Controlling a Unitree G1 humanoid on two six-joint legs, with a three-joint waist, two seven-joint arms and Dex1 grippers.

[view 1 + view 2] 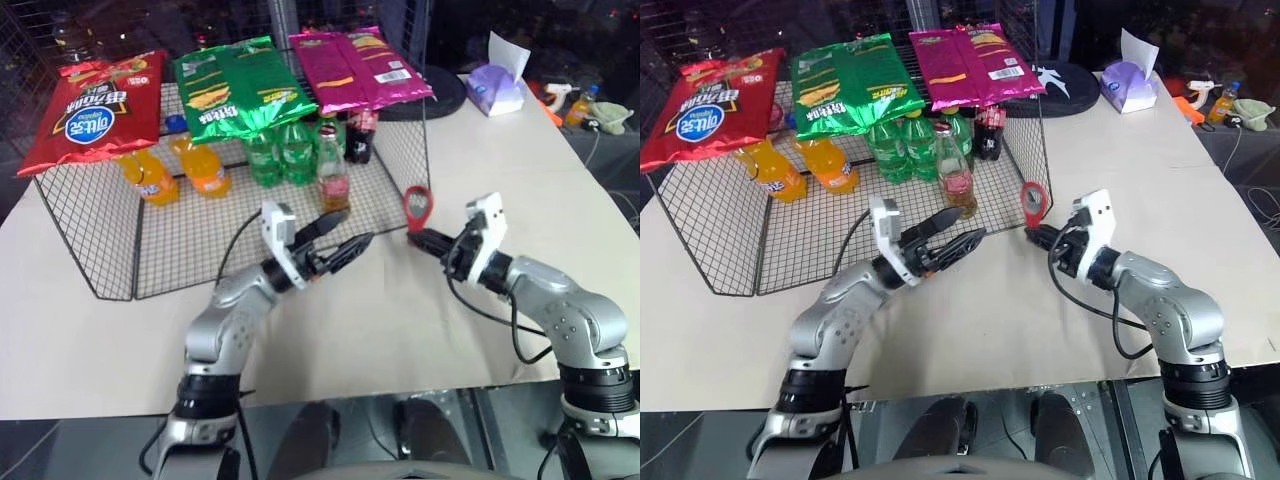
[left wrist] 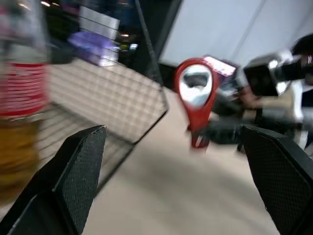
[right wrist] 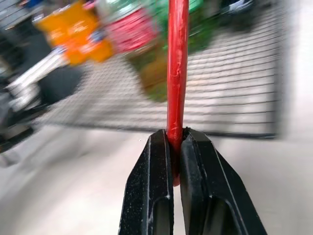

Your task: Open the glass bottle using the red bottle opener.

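The bottle (image 1: 333, 172) stands in the wire rack (image 1: 90, 240) on the table (image 1: 500, 150), left of the opener (image 1: 418, 206), snack bags (image 1: 240, 85) overhead.

Could not read any word for certain. Saw large white characters in a blue oval on the red snack bag (image 1: 93, 108), white lettering on the green snack bag (image 1: 235, 88), and a white barcode patch on the magenta snack bag (image 1: 356, 66), all too small to make out.
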